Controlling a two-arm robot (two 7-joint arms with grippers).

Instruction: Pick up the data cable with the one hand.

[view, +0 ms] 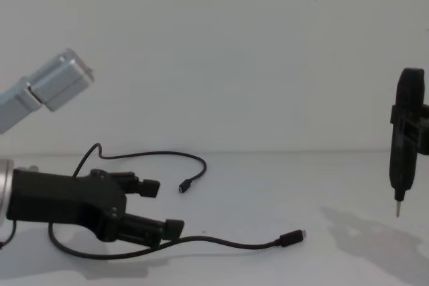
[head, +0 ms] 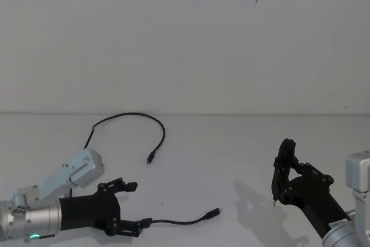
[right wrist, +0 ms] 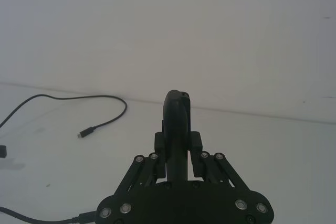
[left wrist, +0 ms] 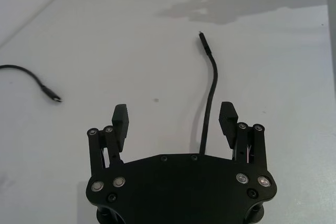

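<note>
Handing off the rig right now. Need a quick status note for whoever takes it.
Left gripper: open, low at the table. The cable runs between its fingers near one plug end, not gripped.
Right gripper: shut on the pen tool, held up on the right, away from the cable.
Done: left gripper lined up on the cable.
Left: close, lift.

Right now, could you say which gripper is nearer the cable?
Left. The left gripper has the cable between its open fingers; the right gripper, gripping a tool, hangs well apart.
</note>
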